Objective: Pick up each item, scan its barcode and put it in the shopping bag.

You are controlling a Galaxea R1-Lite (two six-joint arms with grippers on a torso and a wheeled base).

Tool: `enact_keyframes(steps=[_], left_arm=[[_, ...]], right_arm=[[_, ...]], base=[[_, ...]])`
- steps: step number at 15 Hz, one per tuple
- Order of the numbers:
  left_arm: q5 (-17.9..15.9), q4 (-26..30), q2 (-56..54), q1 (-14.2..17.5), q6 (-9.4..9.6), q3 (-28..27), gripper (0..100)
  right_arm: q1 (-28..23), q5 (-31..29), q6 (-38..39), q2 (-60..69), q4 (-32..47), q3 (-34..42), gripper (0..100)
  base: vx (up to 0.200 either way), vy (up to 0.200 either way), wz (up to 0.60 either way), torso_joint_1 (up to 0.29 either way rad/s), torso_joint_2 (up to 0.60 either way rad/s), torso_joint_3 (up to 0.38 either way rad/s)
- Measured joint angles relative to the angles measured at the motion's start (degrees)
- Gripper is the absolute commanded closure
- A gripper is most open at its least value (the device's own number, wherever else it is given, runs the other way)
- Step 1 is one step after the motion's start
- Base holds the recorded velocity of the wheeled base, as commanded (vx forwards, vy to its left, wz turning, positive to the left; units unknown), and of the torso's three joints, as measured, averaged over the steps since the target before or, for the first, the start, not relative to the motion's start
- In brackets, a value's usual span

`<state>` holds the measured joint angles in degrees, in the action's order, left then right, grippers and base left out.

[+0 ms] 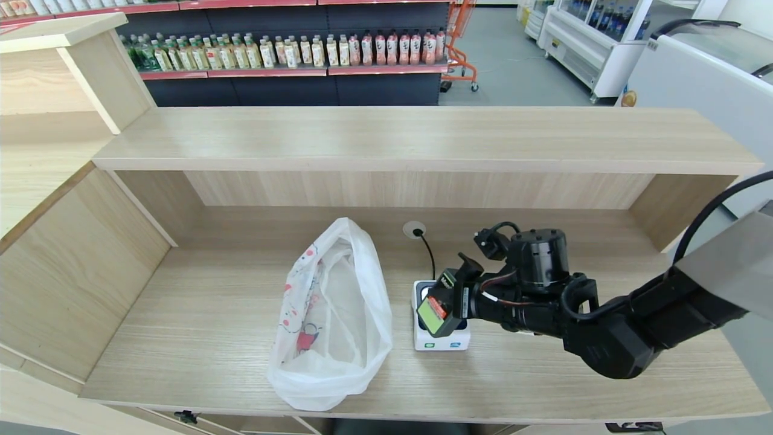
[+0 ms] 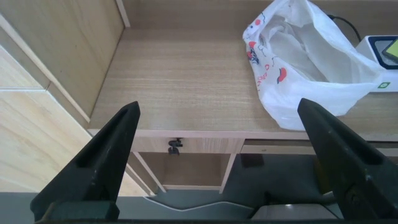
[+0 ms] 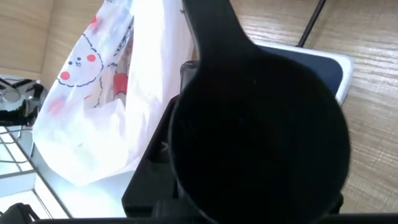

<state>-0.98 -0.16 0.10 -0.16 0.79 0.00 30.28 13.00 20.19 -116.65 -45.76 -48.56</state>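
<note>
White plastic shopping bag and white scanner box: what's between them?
Nothing: the head view shows only bare light wooden counter between the white plastic shopping bag and the white scanner box.

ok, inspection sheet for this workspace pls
Surface: wooden counter under a raised ledge.
Job things: white bag standing open; scanner on the counter right of it; green-labelled item held over the scanner.
Clutter: nothing seen.
Grippers: right gripper shut on item; left gripper open, off the counter's front edge.
Cables: black cable from scanner to a hole at the counter's back.
Surroundings: drinks shelf, freezers, orange trolley.
</note>
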Motion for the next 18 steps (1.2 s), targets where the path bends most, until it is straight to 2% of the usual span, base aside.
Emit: enact_keyframes(steps=[2,10,14,15,18], left_arm=[[0.0,0.0,0.0,0.0,0.0,0.0,0],[0.0,0.0,0.0,0.0,0.13,0.0,0],[0.0,0.0,0.0,0.0,0.18,0.0,0],[0.0,0.0,0.0,0.0,0.16,0.0,0],[0.0,0.0,0.0,0.0,-0.01,0.0,0]], right_arm=[[-0.1,0.2,0.0,-2.0,-2.8,-0.5,100],[-0.3,0.2,-0.8,-4.3,-3.2,-2.5,100],[-1.2,-0.1,-2.2,3.7,-3.4,1.1,100],[-1.4,0.0,-4.5,7.0,-3.4,2.7,100],[-1.7,-0.8,-17.8,16.2,-3.7,10.0,100]], base=[[0.0,0.0,0.0,0.0,0.0,0.0],[0.0,0.0,0.0,0.0,0.0,0.0],[0.0,0.0,0.0,0.0,0.0,0.0],[0.0,0.0,0.0,0.0,0.0,0.0],[0.0,0.0,0.0,0.0,0.0,0.0]])
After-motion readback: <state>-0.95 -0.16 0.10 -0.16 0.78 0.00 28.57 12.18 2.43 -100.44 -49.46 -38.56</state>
